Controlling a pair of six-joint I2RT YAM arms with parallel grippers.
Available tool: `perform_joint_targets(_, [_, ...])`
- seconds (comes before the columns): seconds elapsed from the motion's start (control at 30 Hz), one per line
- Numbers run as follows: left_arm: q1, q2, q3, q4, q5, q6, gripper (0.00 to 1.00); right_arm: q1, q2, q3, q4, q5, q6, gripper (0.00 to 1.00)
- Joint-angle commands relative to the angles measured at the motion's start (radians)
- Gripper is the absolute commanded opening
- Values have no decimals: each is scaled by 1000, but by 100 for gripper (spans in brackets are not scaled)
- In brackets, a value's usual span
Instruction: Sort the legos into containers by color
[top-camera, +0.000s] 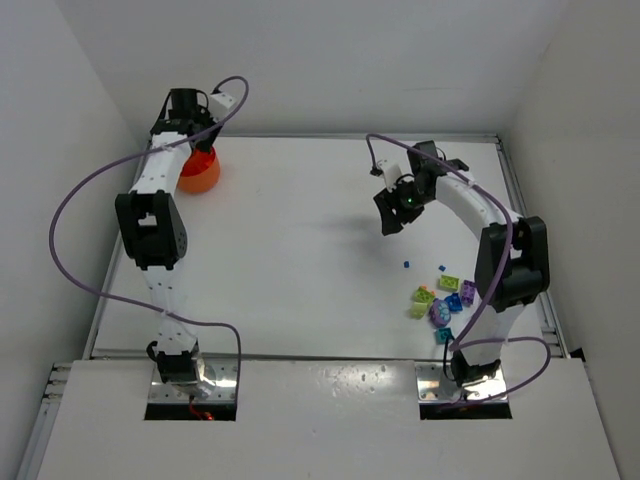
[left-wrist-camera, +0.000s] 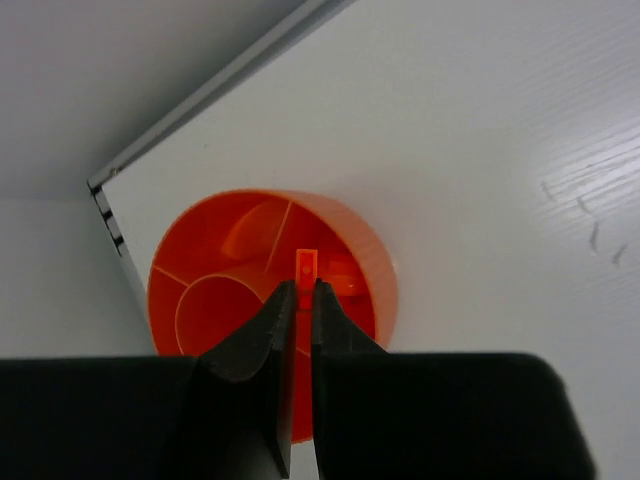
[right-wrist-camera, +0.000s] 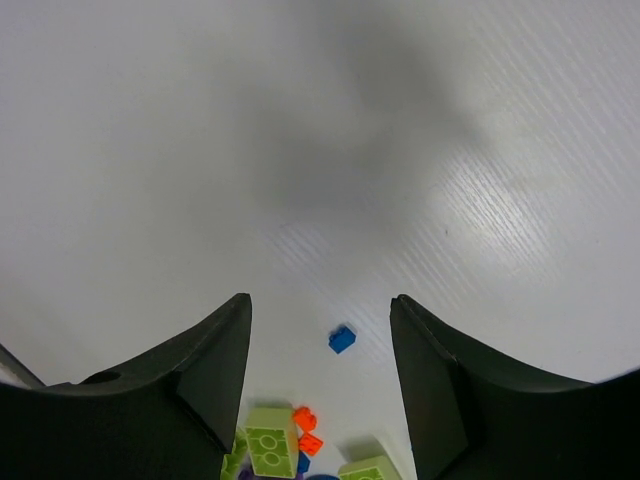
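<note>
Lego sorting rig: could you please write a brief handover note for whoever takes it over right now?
Left gripper: shut on a tiny orange lego, just above the orange bowl in the far left corner.
Right gripper: open, empty, over the table, short of a stray blue lego.
Done: unclear whether the bowl holds any bricks.
Left: drop the orange one; the pile at near right is unsorted; no other container in view.

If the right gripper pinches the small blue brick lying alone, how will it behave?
The small blue brick looks stiff and very light, being tiny moulded plastic. Flat-sided, it would probably slide on the smooth table rather than roll, and might skid away if nudged.
</note>
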Motion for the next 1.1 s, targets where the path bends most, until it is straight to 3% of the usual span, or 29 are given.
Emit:
perform_joint_targets(0.0, [-1,41,92,-76,-104,-33,0,-11,-70,-10,27,20,-21,58])
perform_joint_targets(0.37, [8,82,86,-76,-105,-33,0,-11,-59,-8,9,20,-30,58])
perform_joint_targets(0.73, [18,82,86,-85,-106,-52,38,-20,-50,-17,18,50,-21,63])
perform_joint_targets(0.9, [27,44,86,-74,-68,-64,39,-60,-90,-39,-9,15,-53,62])
perform_joint_targets(1.07, [10,-79,14,-19,64,-75,40,-123,-222,-163,-86,-23,-161,58])
